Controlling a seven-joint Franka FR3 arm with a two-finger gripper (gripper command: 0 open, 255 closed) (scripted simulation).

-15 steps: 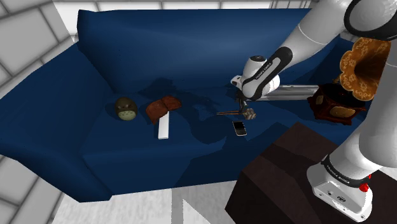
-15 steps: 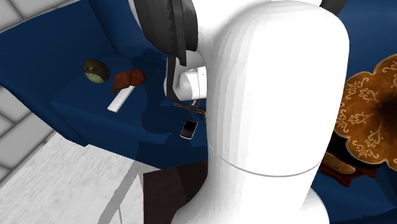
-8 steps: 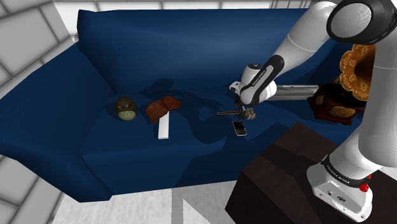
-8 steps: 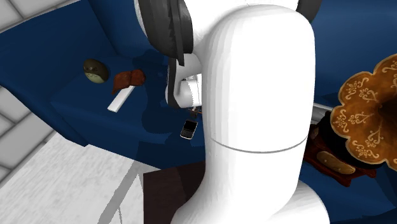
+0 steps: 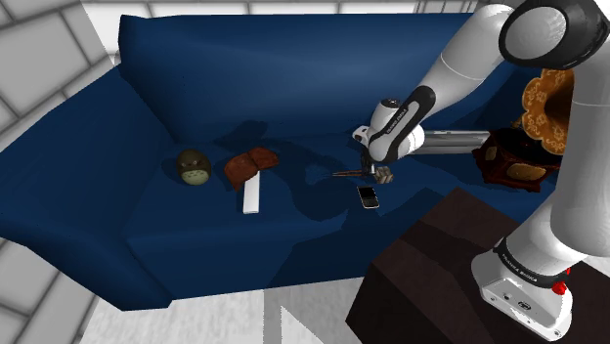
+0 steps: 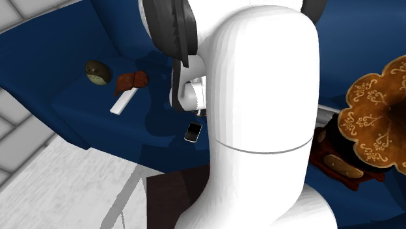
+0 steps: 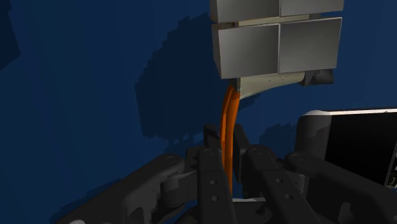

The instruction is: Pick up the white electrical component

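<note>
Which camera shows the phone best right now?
Shoulder view: the whole phone lies unobstructed on the sofa beside the gripper, which is shut on an orange strip. Second exterior view has it whole but close against the arm; wrist view catches one end.

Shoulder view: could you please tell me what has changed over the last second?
The arm's elbow swung down into view and the wrist dipped slightly. The claw, shut on the orange strip of the grey component, barely shifted. Phone and white bar stayed put.
</note>
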